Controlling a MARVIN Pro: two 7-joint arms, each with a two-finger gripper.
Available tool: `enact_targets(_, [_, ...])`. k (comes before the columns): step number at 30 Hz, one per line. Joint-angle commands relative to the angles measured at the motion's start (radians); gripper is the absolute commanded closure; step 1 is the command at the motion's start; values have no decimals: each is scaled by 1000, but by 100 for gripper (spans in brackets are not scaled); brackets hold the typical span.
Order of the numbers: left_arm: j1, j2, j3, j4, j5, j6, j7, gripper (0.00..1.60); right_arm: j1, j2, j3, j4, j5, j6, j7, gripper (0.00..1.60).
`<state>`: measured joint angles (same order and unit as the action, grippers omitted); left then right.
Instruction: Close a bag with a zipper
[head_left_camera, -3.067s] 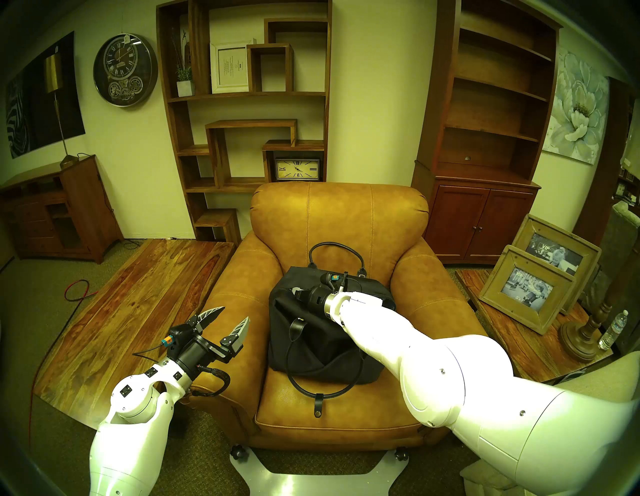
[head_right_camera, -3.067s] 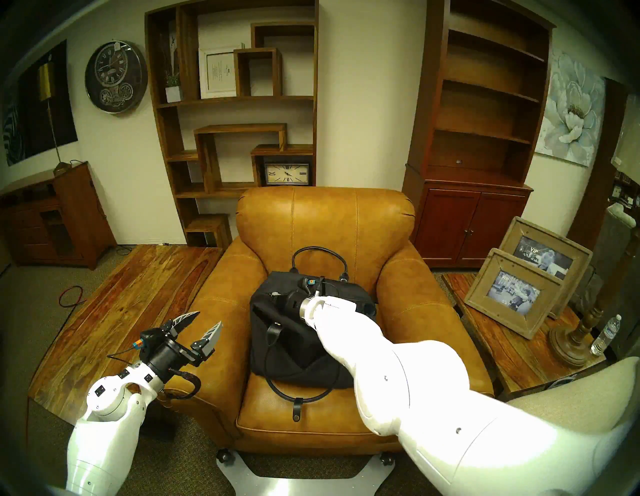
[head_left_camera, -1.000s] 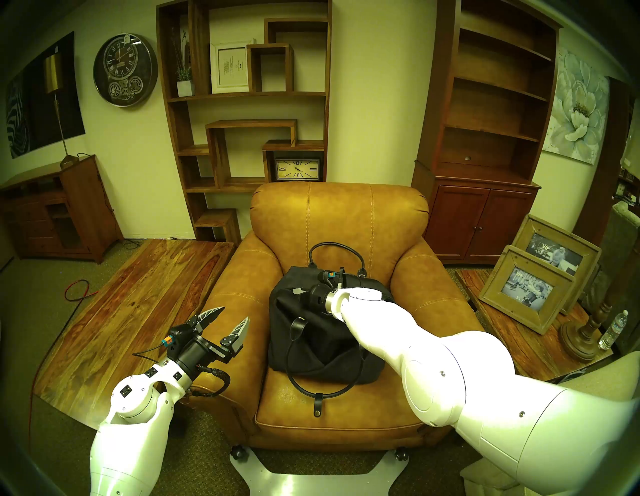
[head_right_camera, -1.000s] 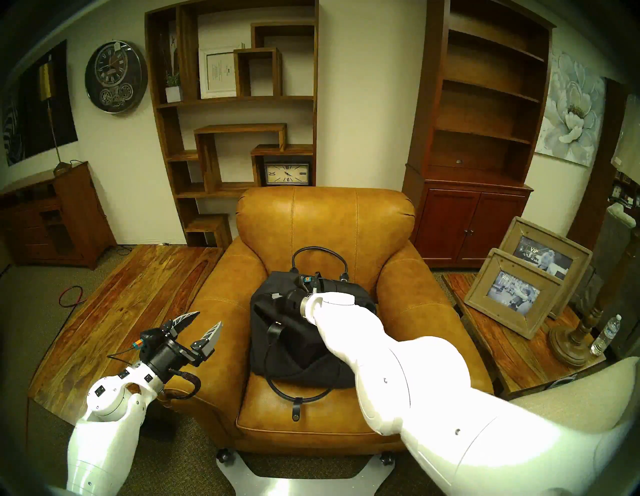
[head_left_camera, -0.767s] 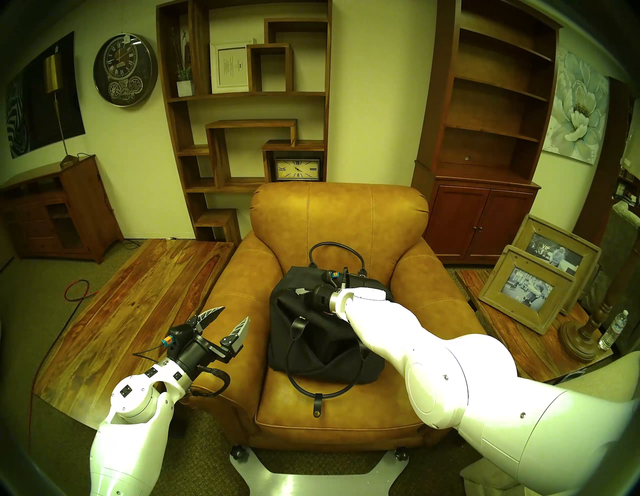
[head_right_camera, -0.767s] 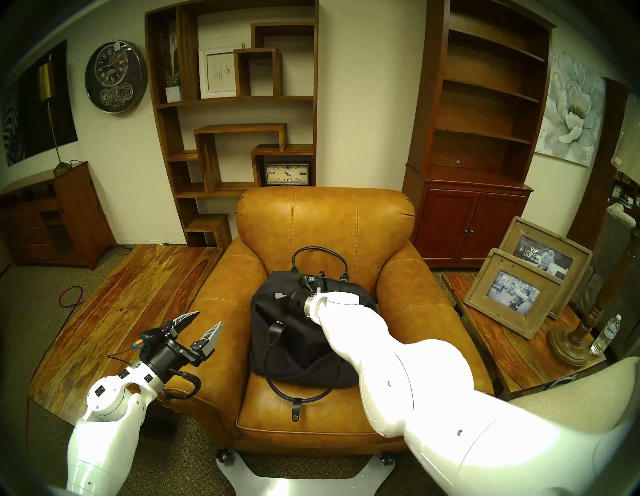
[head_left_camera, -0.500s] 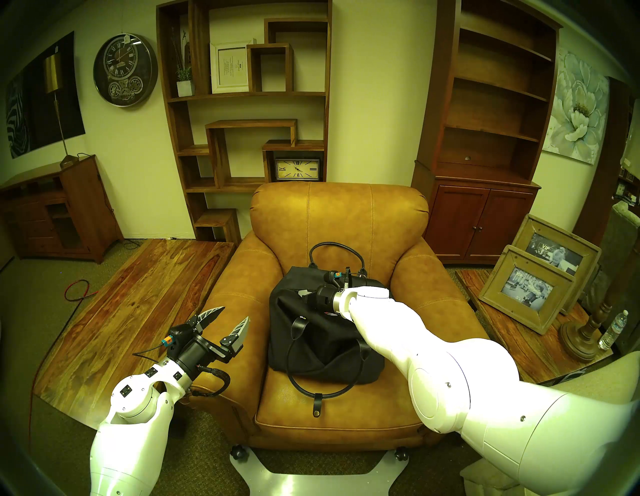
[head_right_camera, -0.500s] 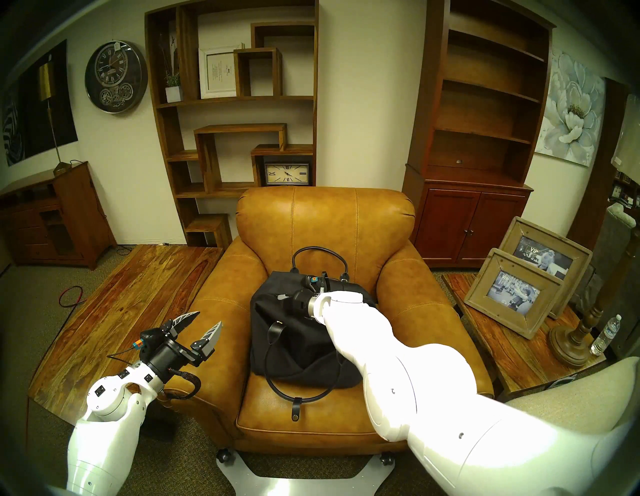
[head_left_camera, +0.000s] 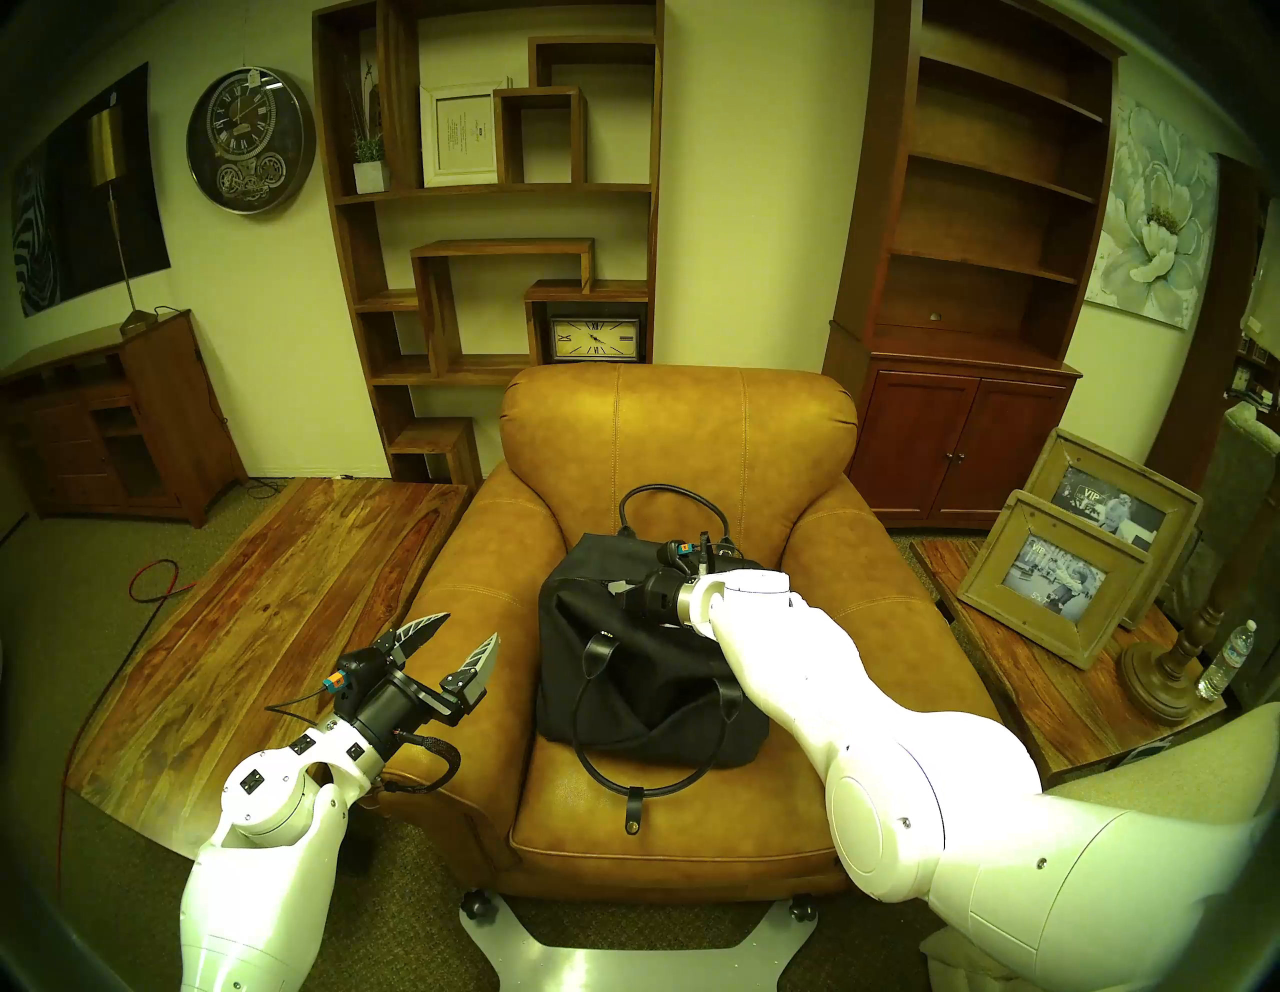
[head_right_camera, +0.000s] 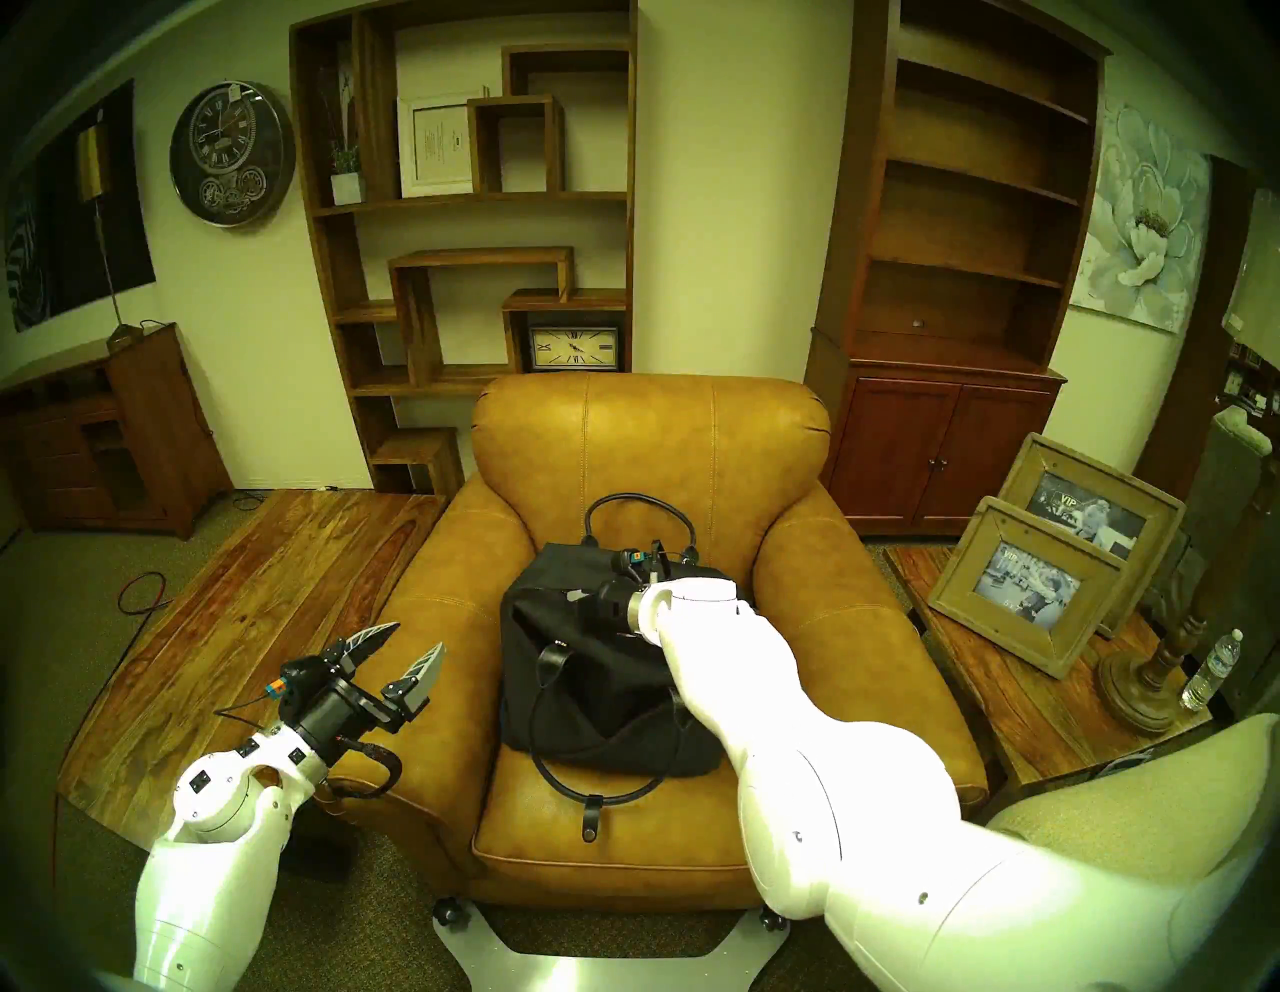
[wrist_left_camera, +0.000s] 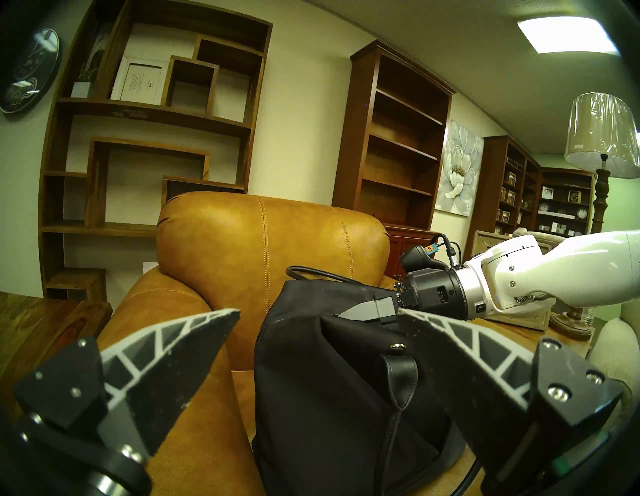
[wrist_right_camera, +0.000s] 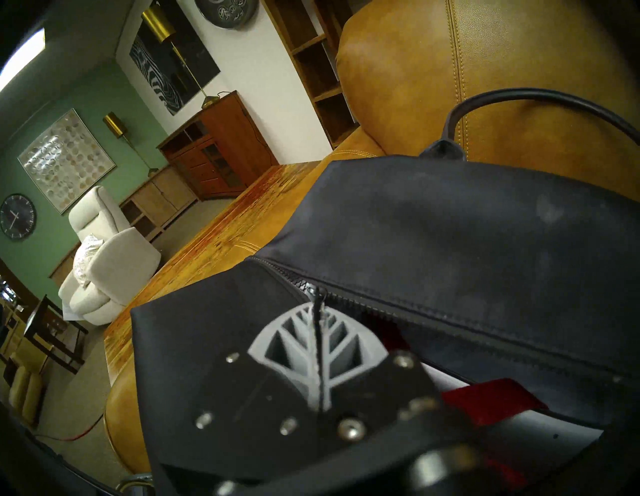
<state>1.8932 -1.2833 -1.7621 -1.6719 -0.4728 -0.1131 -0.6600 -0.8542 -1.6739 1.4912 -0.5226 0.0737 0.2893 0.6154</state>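
Right gripper (wrist_right_camera: 320, 304) pinches zipper (wrist_right_camera: 346, 301) pull; labels unreadable.

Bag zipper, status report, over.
Right gripper shut on zipper pull. Left gripper open, clear of bag. Zipper partly open. Nothing blocking.

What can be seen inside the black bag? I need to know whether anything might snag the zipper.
Through the unzipped gap, the bag shows something red and a white edge beneath the zipper. What these are, and everything deeper, stays covered by fabric and the right gripper.
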Motion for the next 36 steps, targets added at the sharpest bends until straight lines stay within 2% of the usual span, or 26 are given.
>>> enact_targets(1, [-77, 11, 32, 28, 35, -8, 5, 0, -57, -5, 6, -127, 5, 24, -10, 160])
enact_targets(6, [-144, 10, 76, 61, 58, 9, 29, 0, -93, -5, 5, -192, -1, 42, -21, 160])
enact_targets(10, [-182, 10, 128, 78, 91, 18, 62, 0, -108, -10, 4, -217, -1, 49, -27, 160])
enact_targets(16, [-249, 5, 174, 135, 144, 31, 111, 0, -140, -18, 2, -266, -2, 64, -42, 160])
enact_targets(23, [-322, 1, 208, 211, 190, 56, 141, 0, -172, -20, -1, -317, -1, 81, -62, 160])
enact_targets(36, [-464, 3, 264, 365, 286, 85, 150, 0, -215, -26, -11, -400, -1, 114, -101, 160])
